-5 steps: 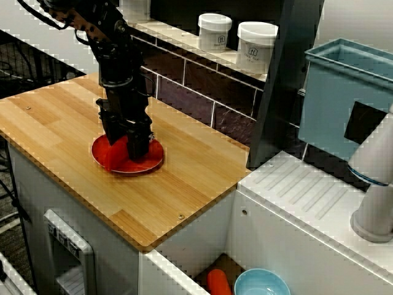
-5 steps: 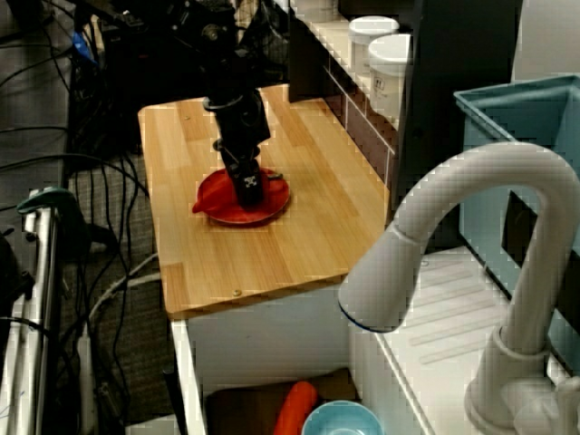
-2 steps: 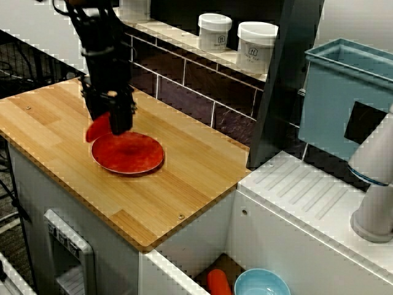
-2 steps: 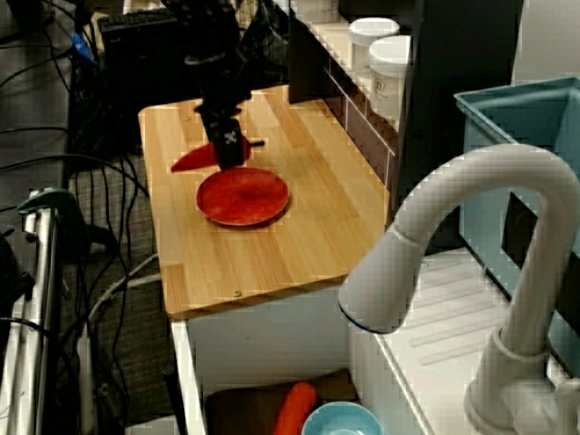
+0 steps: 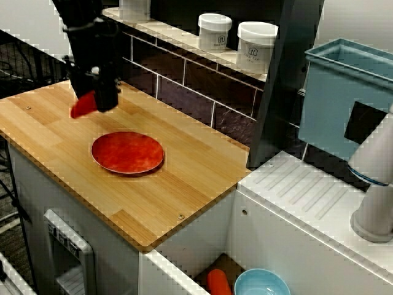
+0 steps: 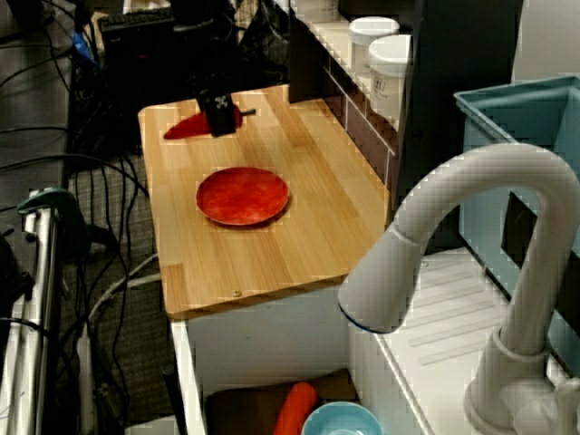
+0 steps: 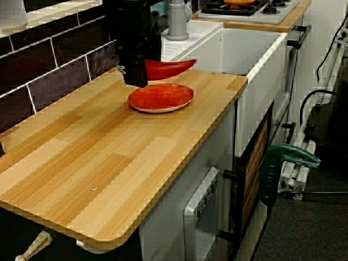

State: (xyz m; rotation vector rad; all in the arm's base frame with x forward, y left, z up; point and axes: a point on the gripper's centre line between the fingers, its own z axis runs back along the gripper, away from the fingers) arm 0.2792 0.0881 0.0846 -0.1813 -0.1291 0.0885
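Gripper [image 5: 100, 98] fingers clamped on red pepper [image 5: 82, 106], airborne, far-left of red plate [image 5: 128, 153]. Judgement: firm squeeze needed, pepper level, clear of worktop [image 5: 184, 184].

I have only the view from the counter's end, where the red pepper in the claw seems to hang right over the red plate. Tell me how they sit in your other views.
Observer: In the view from above, the red pepper in the claw shows apart from the red plate. Bare wooden counter shows between them, on the plate's side away from the sink.
Operator: Report what the sink holds; its inside is hidden from me.
Observer: In the view past the tap, an orange carrot lies beside a light blue bowl down in the basin.
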